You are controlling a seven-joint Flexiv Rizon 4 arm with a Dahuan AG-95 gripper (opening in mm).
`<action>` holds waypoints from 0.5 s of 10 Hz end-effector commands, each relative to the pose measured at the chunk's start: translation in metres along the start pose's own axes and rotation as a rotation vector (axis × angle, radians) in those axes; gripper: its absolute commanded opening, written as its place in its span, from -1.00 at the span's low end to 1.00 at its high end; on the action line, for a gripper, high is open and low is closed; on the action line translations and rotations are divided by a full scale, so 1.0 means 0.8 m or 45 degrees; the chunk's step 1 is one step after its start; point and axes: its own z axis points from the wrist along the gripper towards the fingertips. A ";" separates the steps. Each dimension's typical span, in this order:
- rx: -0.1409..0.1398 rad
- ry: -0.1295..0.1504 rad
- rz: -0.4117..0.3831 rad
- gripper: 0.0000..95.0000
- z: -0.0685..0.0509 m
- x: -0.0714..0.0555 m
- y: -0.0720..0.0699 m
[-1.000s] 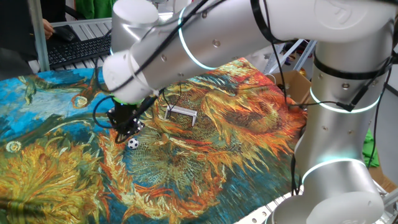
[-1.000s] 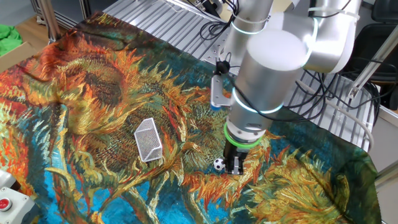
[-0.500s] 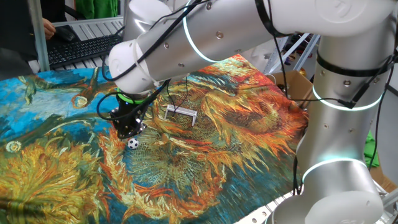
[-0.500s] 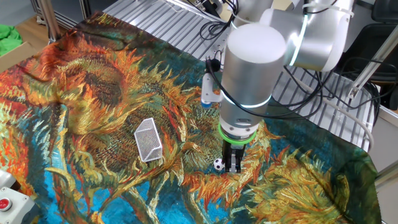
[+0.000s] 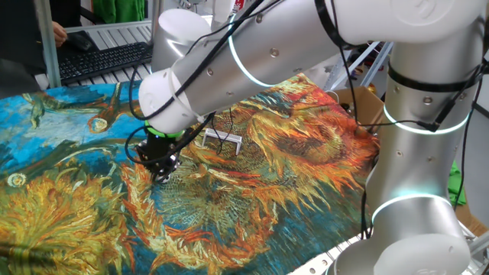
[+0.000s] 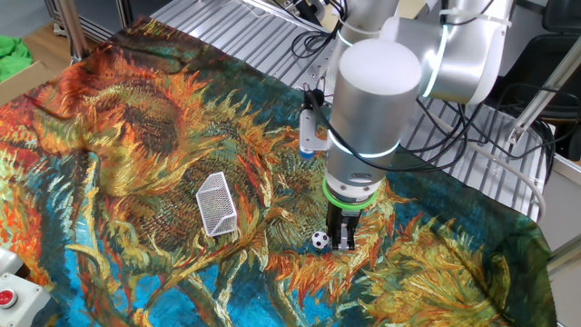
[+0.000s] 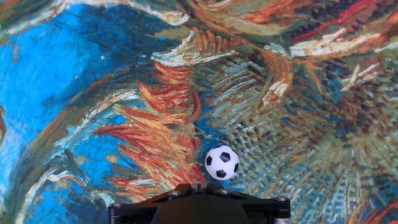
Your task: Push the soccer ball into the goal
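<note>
Low over the surface (image 6: 118, 136), the pincer (image 6: 342, 238) stands just beside the soccer ball (image 6: 320, 240), its dark fingers seemingly close together with nothing between them, though whether they are fully pressed together I cannot tell. Compared with a second ago the wrist has turned and the big arm joint has swung over, while the fingertips have stayed almost where they were; the ball has not rolled on the painted cloth in that time. In the hand view the soccer ball (image 7: 222, 163) sits right at the front edge of the pincer body, so the tool now seems lined up behind it. From one fixed view the pincer (image 5: 159, 171) hides most of the ball. The goal (image 6: 216, 204) lies well apart from the ball across the sunflower pattern, and shows as a white frame (image 5: 221, 140) beyond the arm. Judging by this, the re-aiming looks finished and the push itself has not yet begun.
</note>
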 end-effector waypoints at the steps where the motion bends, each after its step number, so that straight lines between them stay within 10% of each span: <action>1: -0.005 -0.005 0.001 -1.00 0.002 -0.001 -0.002; 5: -0.011 -0.028 0.004 -1.00 0.011 0.001 -0.009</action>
